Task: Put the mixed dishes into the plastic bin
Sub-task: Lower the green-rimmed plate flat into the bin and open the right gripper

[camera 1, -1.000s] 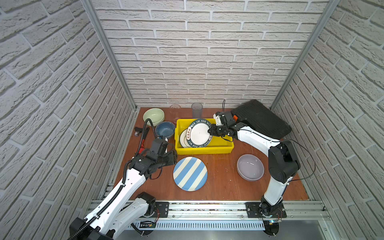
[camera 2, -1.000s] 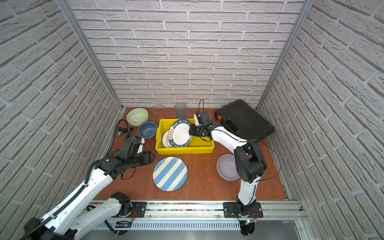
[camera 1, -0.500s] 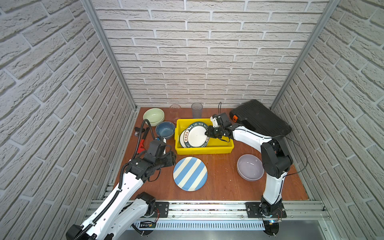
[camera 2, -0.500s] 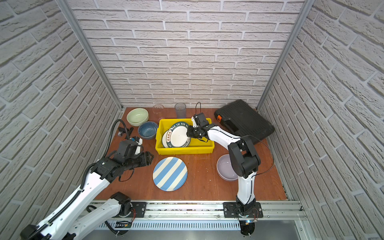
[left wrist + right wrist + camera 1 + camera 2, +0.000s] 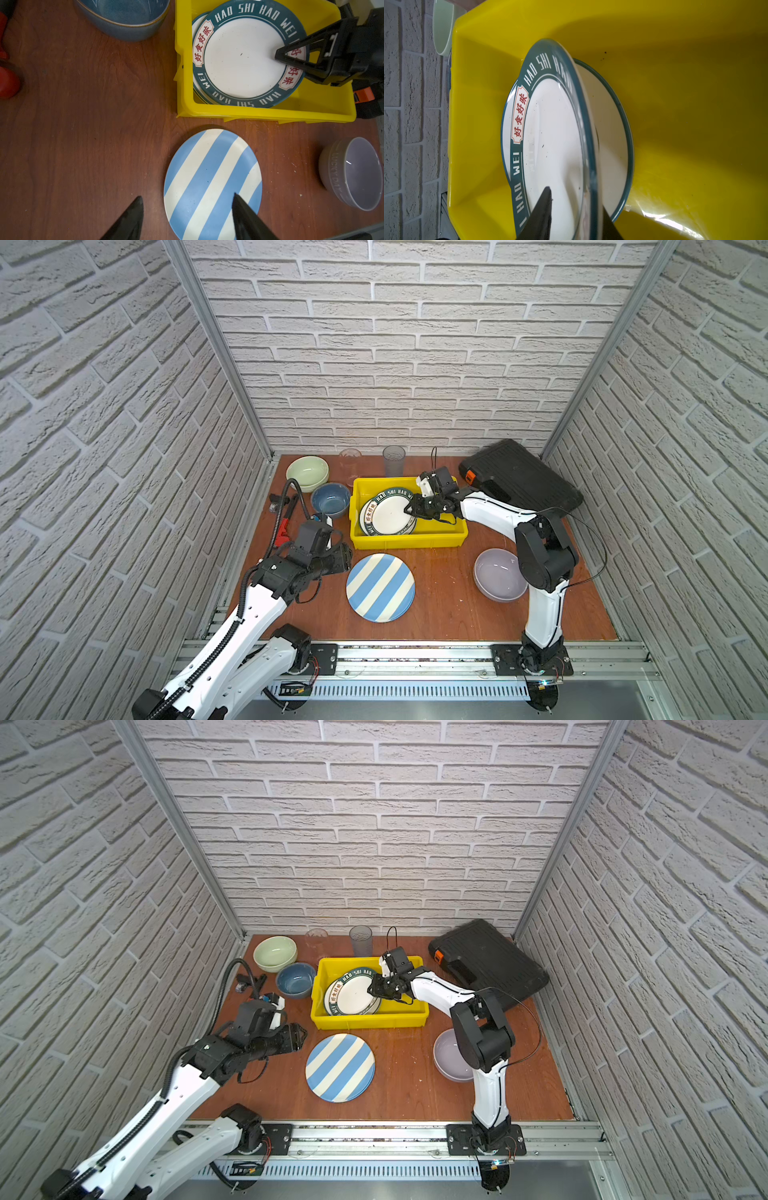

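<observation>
Taking up the far middle of the table, the yellow bin (image 5: 409, 540) stands just left of the black case (image 5: 519, 479). It now holds the lettered plate (image 5: 390, 514), which a second ago hung tilted above it. The plate has come down onto another plate (image 5: 610, 124) with a white, green-edged rim; its left edge rests there and its right edge is still a little raised.

The striped plate (image 5: 380, 587) lies on the table near the bin's near wall, with the lavender bowl (image 5: 498, 574) to its right. The blue bowl (image 5: 331, 499) and green bowl (image 5: 308, 472) sit left of the bin, and two tumblers (image 5: 393, 460) stand at the far wall.

The right gripper (image 5: 412, 510), clamped a second ago, has parted its jaws slightly around the lettered plate's right rim, so this placement looks all but done. The left gripper (image 5: 348, 558) stays wide open and empty at the striped plate's left edge, probably the next pick.
</observation>
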Motion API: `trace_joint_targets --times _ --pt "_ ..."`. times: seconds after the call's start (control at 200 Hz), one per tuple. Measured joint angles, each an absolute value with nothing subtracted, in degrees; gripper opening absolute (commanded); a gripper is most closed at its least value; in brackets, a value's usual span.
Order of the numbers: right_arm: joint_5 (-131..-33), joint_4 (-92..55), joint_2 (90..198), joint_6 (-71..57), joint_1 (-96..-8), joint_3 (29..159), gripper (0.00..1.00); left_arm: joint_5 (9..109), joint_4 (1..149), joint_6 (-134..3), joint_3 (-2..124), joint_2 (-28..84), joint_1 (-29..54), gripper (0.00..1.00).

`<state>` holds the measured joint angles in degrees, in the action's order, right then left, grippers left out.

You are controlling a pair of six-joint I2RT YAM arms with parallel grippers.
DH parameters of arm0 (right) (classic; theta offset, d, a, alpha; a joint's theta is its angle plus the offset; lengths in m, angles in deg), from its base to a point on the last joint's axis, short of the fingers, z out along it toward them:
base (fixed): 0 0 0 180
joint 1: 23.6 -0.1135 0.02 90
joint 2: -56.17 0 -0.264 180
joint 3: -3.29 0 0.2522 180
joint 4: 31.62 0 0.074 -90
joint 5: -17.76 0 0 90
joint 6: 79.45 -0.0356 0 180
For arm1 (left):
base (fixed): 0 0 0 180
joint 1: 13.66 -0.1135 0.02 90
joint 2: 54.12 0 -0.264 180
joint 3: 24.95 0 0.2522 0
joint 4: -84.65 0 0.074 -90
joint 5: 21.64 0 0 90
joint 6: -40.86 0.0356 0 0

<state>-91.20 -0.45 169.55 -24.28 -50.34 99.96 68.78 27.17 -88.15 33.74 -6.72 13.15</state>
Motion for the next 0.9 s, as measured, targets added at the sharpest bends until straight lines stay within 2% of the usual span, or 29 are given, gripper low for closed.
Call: trace_joint_targets --times 0.38,0.595,0.725,0.9 --pt "-89.8 6.1 172.3 -20.7 -50.7 103.9 0.48 68.7 27.6 -88.2 32.3 -6.5 13.1 0.68" --pt "-88.3 9.7 173.0 -18.9 -51.0 105.3 0.52 68.7 27.7 -88.2 32.0 -6.5 13.1 0.68" --pt "-87.0 12.0 173.1 -17.9 -51.2 106.3 0.57 68.7 27.7 -88.3 31.6 -6.5 13.1 0.69" --pt "-84.6 14.4 173.1 -16.4 -52.1 108.2 0.57 68.7 27.8 -88.6 31.4 -6.5 13.1 0.69"
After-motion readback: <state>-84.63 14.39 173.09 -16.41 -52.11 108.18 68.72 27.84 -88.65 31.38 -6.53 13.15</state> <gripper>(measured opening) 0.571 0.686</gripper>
